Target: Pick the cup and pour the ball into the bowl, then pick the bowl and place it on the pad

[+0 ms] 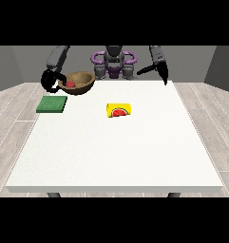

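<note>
- Nearest the camera we see the bare front part of the white table (116, 161).
- Farther back, near the table's middle, we find the yellow cup (119, 110) lying on its side, its red print facing the camera.
- To its left, by the left edge, we note the green pad (52, 104) lying flat on the table, with nothing on it.
- Beyond the pad, the brown bowl (80, 82) is tilted and held above the table, with the red ball (70, 84) inside it.
- The hand at the view's left (51, 81) grasps the bowl's left rim with curled fingers.
- The hand at the view's right (162, 72) hangs over the far right corner, released, fingers straight and pointing down, holding nothing.
</note>
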Robot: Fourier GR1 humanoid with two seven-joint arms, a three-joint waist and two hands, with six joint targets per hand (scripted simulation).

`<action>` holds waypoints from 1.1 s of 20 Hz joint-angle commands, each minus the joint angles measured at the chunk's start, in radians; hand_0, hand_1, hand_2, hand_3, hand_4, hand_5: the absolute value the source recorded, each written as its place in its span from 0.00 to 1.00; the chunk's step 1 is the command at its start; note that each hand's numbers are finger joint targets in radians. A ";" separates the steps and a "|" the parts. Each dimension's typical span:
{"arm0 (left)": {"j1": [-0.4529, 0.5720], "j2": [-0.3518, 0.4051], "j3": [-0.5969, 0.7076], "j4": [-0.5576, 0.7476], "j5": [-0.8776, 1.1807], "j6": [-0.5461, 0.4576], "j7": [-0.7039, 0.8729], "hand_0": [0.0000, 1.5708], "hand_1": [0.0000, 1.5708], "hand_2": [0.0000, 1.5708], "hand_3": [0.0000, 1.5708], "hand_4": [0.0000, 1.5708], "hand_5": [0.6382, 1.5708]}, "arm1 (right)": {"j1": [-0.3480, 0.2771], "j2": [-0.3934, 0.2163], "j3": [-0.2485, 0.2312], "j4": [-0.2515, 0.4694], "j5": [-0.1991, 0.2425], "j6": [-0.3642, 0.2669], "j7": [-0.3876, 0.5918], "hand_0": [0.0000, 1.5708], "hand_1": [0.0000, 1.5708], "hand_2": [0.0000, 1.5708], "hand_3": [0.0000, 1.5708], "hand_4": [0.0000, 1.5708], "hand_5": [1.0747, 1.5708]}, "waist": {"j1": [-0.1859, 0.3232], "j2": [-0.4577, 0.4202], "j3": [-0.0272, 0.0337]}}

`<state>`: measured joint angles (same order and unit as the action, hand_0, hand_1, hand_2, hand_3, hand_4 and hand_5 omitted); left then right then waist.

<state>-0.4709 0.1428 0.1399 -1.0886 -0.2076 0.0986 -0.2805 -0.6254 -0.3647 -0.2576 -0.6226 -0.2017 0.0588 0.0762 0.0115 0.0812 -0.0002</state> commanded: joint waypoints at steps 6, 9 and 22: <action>-0.046 -0.072 -0.054 -0.040 -0.049 0.097 -0.052 0.00 0.00 0.00 0.00 0.00 0.99 | -0.013 -0.161 -0.134 0.055 -0.112 0.160 -0.067 1.00 1.00 1.00 1.00 0.68 0.98 | 0.025 0.159 0.0012; -0.063 -0.085 -0.076 -0.062 -0.084 0.139 -0.079 0.00 0.00 0.00 0.00 0.00 0.99 | -0.025 -0.224 -0.163 0.092 -0.137 0.228 -0.072 1.00 1.00 1.00 0.92 0.65 0.98 | 0.020 0.216 0.0014; -0.051 -0.052 -0.125 -0.400 -0.099 0.110 0.081 0.00 0.00 0.00 0.00 0.00 0.99 | -0.035 -0.422 -0.215 0.262 -0.088 0.302 -0.320 1.00 1.00 1.00 0.00 0.66 1.00 | 0.063 0.394 0.0027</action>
<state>-0.5435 0.0927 0.0351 -1.4052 -0.2959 0.2119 -0.2632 -0.6504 -0.7497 -0.4649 -0.4032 -0.2979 0.3491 -0.2168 0.0764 0.4705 0.0024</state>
